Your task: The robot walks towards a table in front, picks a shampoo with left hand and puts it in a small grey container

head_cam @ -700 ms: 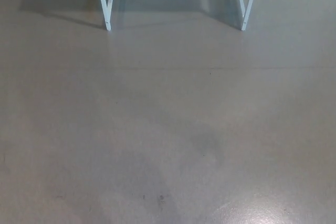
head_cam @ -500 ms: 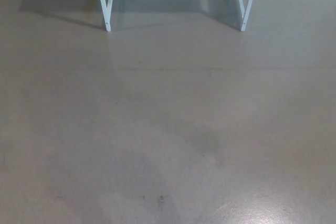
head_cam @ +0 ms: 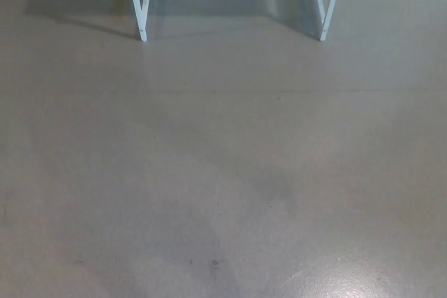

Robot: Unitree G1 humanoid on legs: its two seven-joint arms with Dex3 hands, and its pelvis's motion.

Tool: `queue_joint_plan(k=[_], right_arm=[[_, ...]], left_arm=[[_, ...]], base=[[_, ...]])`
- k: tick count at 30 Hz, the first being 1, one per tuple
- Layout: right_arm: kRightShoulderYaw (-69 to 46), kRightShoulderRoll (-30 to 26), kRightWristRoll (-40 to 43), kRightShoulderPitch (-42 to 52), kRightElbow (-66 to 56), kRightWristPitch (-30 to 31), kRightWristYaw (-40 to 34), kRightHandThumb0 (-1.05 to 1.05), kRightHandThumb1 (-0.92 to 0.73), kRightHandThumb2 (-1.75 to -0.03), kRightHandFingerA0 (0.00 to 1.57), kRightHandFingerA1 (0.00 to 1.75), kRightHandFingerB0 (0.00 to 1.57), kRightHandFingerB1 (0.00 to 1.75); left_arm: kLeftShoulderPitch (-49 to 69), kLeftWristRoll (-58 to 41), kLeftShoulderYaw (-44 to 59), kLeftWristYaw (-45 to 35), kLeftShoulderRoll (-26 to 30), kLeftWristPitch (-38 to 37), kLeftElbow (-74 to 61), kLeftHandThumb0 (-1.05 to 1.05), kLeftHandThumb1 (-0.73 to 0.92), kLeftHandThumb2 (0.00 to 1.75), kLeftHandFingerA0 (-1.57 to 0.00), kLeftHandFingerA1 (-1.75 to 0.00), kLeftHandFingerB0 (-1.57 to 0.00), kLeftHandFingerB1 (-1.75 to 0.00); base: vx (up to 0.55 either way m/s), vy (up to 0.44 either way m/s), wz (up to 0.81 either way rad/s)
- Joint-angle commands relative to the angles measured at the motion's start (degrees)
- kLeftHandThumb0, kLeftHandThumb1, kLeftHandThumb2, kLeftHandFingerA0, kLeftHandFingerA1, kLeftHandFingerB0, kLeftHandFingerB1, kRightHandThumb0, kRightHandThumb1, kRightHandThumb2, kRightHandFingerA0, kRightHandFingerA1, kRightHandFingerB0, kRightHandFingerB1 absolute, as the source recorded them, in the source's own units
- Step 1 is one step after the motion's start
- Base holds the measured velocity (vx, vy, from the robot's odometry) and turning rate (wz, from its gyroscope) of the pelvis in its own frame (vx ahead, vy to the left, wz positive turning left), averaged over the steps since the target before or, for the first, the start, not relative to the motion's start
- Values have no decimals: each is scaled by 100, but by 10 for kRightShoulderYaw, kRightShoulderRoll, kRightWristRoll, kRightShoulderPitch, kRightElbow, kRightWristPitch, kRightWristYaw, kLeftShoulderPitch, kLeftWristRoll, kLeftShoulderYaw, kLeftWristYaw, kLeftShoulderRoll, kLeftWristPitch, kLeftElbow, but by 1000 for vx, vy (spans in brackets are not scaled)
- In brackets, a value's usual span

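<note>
Shampoo is not showing anywhere in the head view, and the small grey container is not showing either. Both are presumably sitting on the counter top, which is lying beyond the upper edge of the frame. A white metal counter leg (head_cam: 142,26) at upper left, a second white metal leg (head_cam: 325,27) at upper right and white panels behind them are showing. The smooth grey floor (head_cam: 223,172) is filling the frame below the panels, with pale glare (head_cam: 335,287) brightening the lower right. The left hand and right hand are both sitting out of frame, so spread or pressed together cannot be told.

Judgement: the approach walk is the step in hand. The shampoo is likely going to handle as a light, stiff, smooth plastic bottle, prone to slipping. Wrapping the left hand around mid-body, below the cap, is looking safest.
</note>
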Motion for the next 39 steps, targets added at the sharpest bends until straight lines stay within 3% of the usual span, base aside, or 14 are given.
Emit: queue_joint_plan(k=[1,2,5,6,9,10,11,13,14,15,20,36,37,39], right_arm=[[-3,-4,4,15,3,-7,-3,-20,-69,-60,70,46,52,39],[0,-5,1,17,6,-10,-3,-20,-69,-60,69,46,52,39],[1,-4,0,18,3,-9,-3,-20,-69,-60,69,46,51,39],[1,-5,1,17,4,-9,-1,-20,-68,-60,68,46,51,39],[0,-7,1,4,8,-6,2,-21,-68,-60,70,46,52,39],[2,-7,-1,3,8,-5,1,-21,-68,-60,69,46,52,39],[2,-7,-1,4,7,-5,1,-20,-69,-60,68,46,51,39],[5,-8,-2,5,4,-7,4,-20,-69,-61,68,46,50,39],[5,-8,-2,5,4,-8,5,-21,-70,-61,67,46,50,39],[4,-8,0,-1,2,-7,7,-22,-71,-61,66,45,50,39],[3,-8,4,-15,5,10,18,-22,-71,-61,66,44,50,38],[6,-12,3,-40,2,44,51,-25,-73,-61,64,43,49,37],[6,-13,3,-42,1,44,52,-24,-74,-62,64,43,49,37],[7,-15,3,-45,1,43,56,-24,-73,-62,64,43,49,37]], left_arm=[[11,-10,1,2,8,-15,7,-21,53,94,-26,-54,-10,-46],[12,1,-8,4,12,-21,12,-31,68,69,-28,-40,-20,-34],[8,-8,-2,1,12,-13,16,-31,67,68,-29,-40,-23,-35],[9,9,-16,15,14,-23,18,-22,50,92,-29,-55,-13,-47],[-2,-2,-13,18,11,-23,22,-21,49,90,-29,-55,-16,-47],[-1,1,-17,15,12,-25,20,-26,72,61,-35,-37,-28,-32],[-1,-2,-16,11,12,-24,18,-23,50,91,-25,-53,-16,-47],[0,-8,-13,2,12,-24,16,-23,51,92,-24,-53,-16,-47],[2,-4,-17,4,12,-26,14,-26,72,61,-34,-37,-28,-32],[-3,4,-24,4,15,-30,12,-33,73,71,-30,-40,-26,-37],[-7,-1,-32,2,18,-32,14,-28,74,62,-35,-38,-26,-32],[1,-16,-28,-4,13,-44,11,-26,73,62,-37,-40,-26,-33],[0,-19,-26,-7,12,-43,10,-22,52,93,-27,-55,-14,-48],[-3,-20,-23,-9,10,-38,10,-23,53,93,-24,-53,-14,-48]], base=[[0,0,0],[0,0,0],[0,0,0],[0,0,0],[0,0,0],[0,0,0],[0,0,0],[0,0,0],[55,-30,-12],[166,-36,10],[-55,36,16],[185,198,-8],[205,-28,11],[259,-85,13]])
